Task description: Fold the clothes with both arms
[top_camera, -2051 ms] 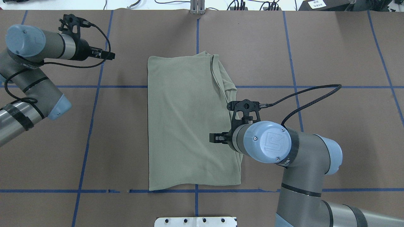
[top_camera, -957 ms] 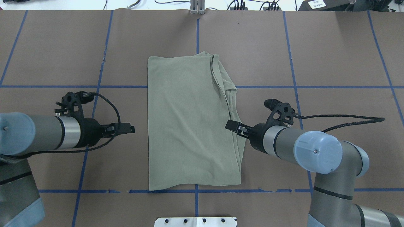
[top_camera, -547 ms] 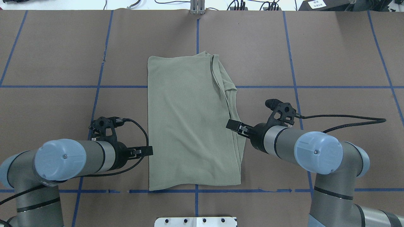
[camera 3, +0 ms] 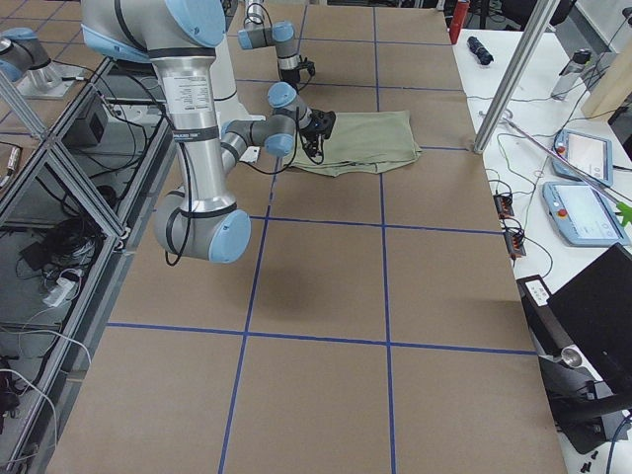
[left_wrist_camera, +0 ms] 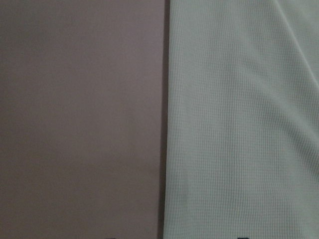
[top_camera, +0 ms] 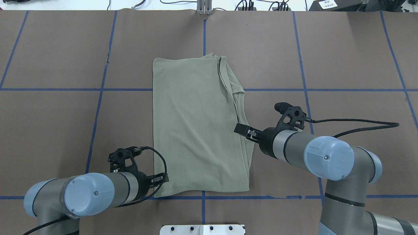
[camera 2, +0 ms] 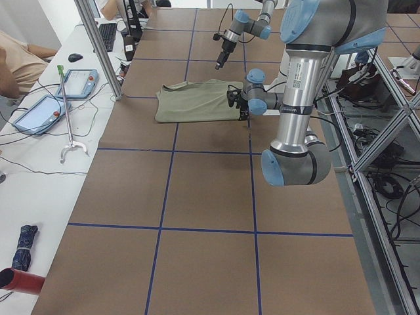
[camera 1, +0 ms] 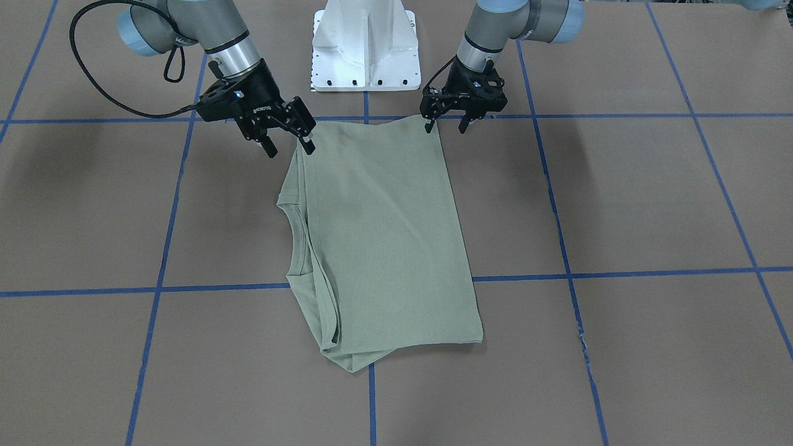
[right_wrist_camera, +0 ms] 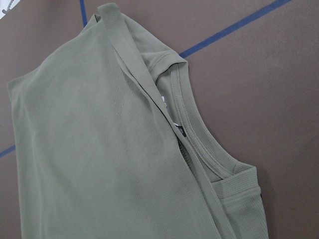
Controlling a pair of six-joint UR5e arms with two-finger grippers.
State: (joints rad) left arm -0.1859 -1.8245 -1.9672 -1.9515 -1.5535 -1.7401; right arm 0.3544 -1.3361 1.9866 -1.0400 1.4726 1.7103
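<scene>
The sage-green shirt (top_camera: 196, 127) lies flat mid-table, folded lengthwise into a long rectangle, with its collar (top_camera: 236, 98) showing along the right edge. It also shows in the front view (camera 1: 384, 235). My left gripper (top_camera: 162, 179) is open at the shirt's near left corner; in the front view (camera 1: 446, 127) one finger stands at that corner. My right gripper (top_camera: 241, 129) is open at the shirt's right edge below the collar, and also shows in the front view (camera 1: 289, 147). The left wrist view shows the shirt's straight edge (left_wrist_camera: 239, 119). The right wrist view shows the collar (right_wrist_camera: 199, 139).
The white pedestal base (camera 1: 365, 43) stands at the table's near edge, just behind the shirt. Blue tape lines (top_camera: 101, 89) grid the brown table cover. An operator's side table with tablets (camera 2: 39, 111) and a metal post (camera 2: 98, 46) lie beyond the far edge.
My left arm swung from the far left in toward me to the shirt's near left corner. My right gripper drew back off the shirt to its right edge, then stayed still.
</scene>
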